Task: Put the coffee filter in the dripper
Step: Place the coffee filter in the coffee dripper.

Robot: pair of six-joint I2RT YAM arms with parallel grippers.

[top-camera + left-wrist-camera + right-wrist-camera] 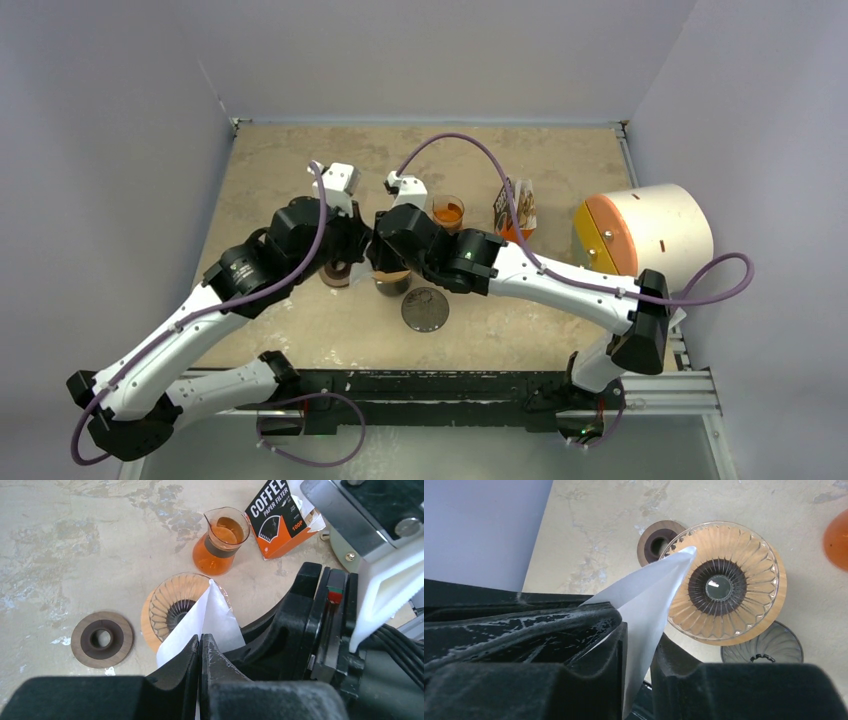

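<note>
Lying nearest the arm bases on the counter [60, 545] is a dark ribbed disc [425, 308]. Just beyond it stands the glass dripper [734, 605] on its wooden collar, with a round wooden ring [102, 639] beside it on the left arm's side. Both arms meet above the dripper. The left hand [201, 642] is pinched fully closed on the upper edge of the white coffee filter [210, 615]. The right hand [640, 635] has its fingers partly apart with the filter running between them; whether they press on the paper cannot be told. The filter hangs in the air, its pointed corner over the dripper's rim, not seated in the bowl. Farther back stand an orange glass carafe [220, 540] and an orange-and-black box [277, 515] lettered "COFFEE PAPER FILTER". A white-and-orange cylinder [645, 235] sits at the right edge.
</note>
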